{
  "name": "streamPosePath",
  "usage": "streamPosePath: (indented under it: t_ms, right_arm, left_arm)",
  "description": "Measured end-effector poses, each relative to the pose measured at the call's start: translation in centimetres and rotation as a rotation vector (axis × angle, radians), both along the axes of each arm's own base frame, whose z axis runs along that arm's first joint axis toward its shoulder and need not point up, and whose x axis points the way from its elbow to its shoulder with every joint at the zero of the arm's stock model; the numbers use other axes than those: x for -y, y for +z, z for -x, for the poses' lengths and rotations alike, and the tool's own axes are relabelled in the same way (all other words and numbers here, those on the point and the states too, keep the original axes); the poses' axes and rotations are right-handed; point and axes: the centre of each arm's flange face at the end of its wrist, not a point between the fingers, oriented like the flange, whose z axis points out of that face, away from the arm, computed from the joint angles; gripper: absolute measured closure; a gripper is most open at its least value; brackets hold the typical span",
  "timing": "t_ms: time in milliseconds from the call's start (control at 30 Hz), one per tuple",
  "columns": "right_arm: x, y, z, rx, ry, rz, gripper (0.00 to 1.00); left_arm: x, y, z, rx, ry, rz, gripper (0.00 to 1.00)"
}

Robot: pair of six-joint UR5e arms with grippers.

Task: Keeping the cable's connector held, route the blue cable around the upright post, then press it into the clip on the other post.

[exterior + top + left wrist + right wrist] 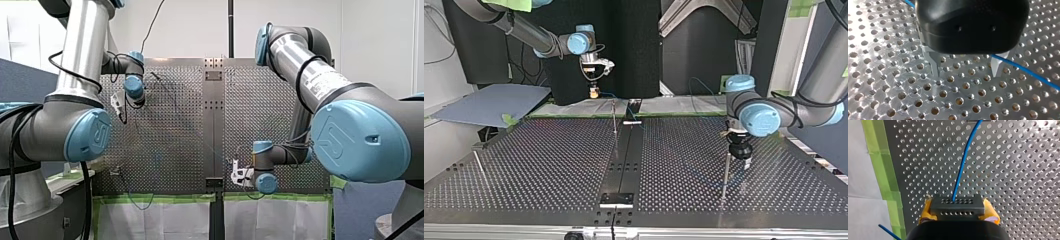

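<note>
Perforated metal worktop (524, 165) fills the scene. It is edged with green tape (880, 157) over white sheeting (860, 175), and a dark strip (626, 160) runs down its middle.

The right jaws, lined with yellow pads (991, 212), are clamped on the dark grey connector (957, 206), a block with rows of small holes. The blue cable (961, 167) leaves the connector's face and runs ahead of those jaws over the worktop in a slight bend. Another short stretch of blue cable shows beside them, over the sheeting. In the top view the right jaws hang over the worktop's far edge with the connector held clear of the surface. A thin upright post (614, 117) stands near them, lower down, by the dark strip.

The left jaws are apart. Their two metal fingers (934, 66) point down close over the holes, and nothing is gripped between them. The blue cable passes under the black gripper body and comes out at one finger, then runs away from the jaws low over the worktop. Whether it touches that finger cannot be told. In the top view a second upright post (725, 172) stands just beside the left jaws. A third post (480, 167) stands well apart from both pairs of jaws.
</note>
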Motion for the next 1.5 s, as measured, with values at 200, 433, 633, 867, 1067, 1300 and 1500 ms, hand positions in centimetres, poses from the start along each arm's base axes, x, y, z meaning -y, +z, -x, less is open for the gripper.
streamPosePath:
  t_ms: [200, 433, 633, 867, 1067, 1300, 1500]
  right_arm:
    - [0.1, 0.0, 0.2, -0.002, -0.004, -0.001, 1.00]
    - [0.2, -0.1, 0.4, -0.003, -0.007, -0.002, 1.00]
    - [0.2, -0.1, 0.5, -0.003, -0.009, -0.002, 1.00]
    - [0.3, -0.1, 0.7, -0.003, -0.012, -0.003, 1.00]
    - [0.3, -0.1, 0.8, -0.003, -0.014, -0.005, 1.00]
    - [0.3, -0.1, 0.8, -0.003, -0.014, -0.005, 1.00]
    - [0.3, -0.1, 0.8, -0.003, -0.015, -0.004, 1.00]
  left_arm:
    - [-0.1, 0.2, -0.4, 0.032, -0.033, 0.054, 0.00]
    - [-0.2, 0.3, -0.7, 0.051, -0.068, 0.118, 0.00]
    - [-0.5, 0.2, -0.8, 0.058, -0.066, 0.168, 0.00]
    - [-1.5, -0.4, -0.1, 0.083, -0.055, 0.222, 0.00]
    - [-2.1, -1.0, 0.8, 0.108, -0.052, 0.269, 0.00]
    - [-2.3, -1.8, 2.0, 0.111, -0.060, 0.326, 0.00]
    - [-2.1, -1.0, 2.8, 0.133, -0.076, 0.371, 0.00]
